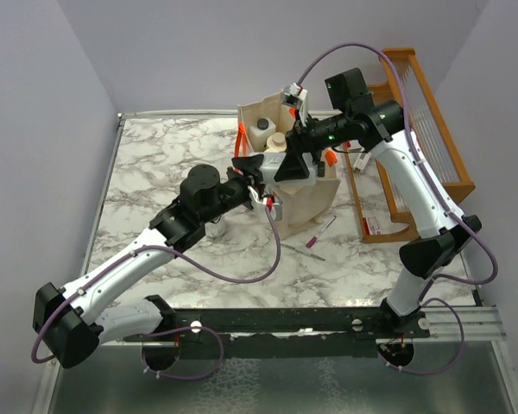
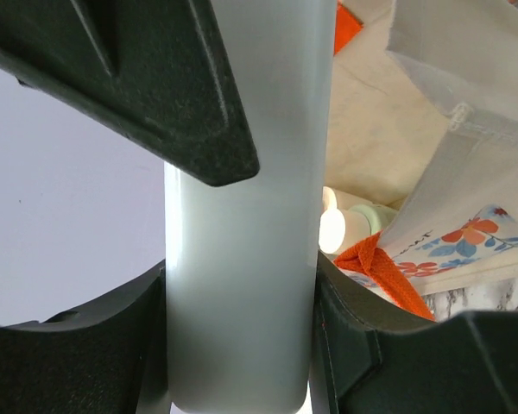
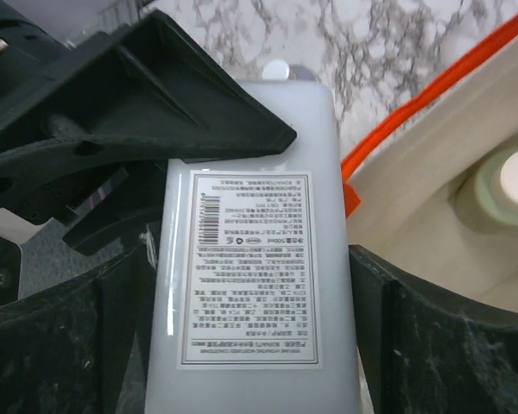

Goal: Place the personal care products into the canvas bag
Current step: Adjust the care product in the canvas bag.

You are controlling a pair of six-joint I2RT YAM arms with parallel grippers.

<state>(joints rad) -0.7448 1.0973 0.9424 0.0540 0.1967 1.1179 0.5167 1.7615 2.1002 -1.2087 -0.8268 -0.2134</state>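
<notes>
Station state, viewed from the room:

1. Both arms meet above the canvas bag [image 1: 318, 200], which stands upright near the middle of the marble bench [image 1: 155, 164]. Its orange handles [image 1: 241, 138] hang at the rim, and a floral print shows on its side in the left wrist view.

2. The white bottle [image 3: 250, 198] is off the bench, held in the air at the bag's open mouth, between the two tools. A printed label faces the right wrist camera.

3. The left tool [image 2: 242, 293] is clamped at half width on the white bottle. Both of its fingers [image 2: 363, 345] press flat against the bottle's broad faces.

4. The right tool [image 3: 250, 293] stands wide, with one finger on each side of the bottle's broad face. The fingers lie right at the bottle's edges; I cannot tell whether they press it or stand just clear.

5. Other products already stand inside the bag. A pale green bottle with a cream cap [image 3: 505, 185] is visible below the right tool, and two light caps [image 1: 276, 141] show at the bag's mouth from above.

6. An orange slatted rack [image 1: 432, 112] stands on the bench just right of the bag. A slim pink-and-white stick [image 1: 321, 231] lies on the bench near the bag's front corner
</notes>
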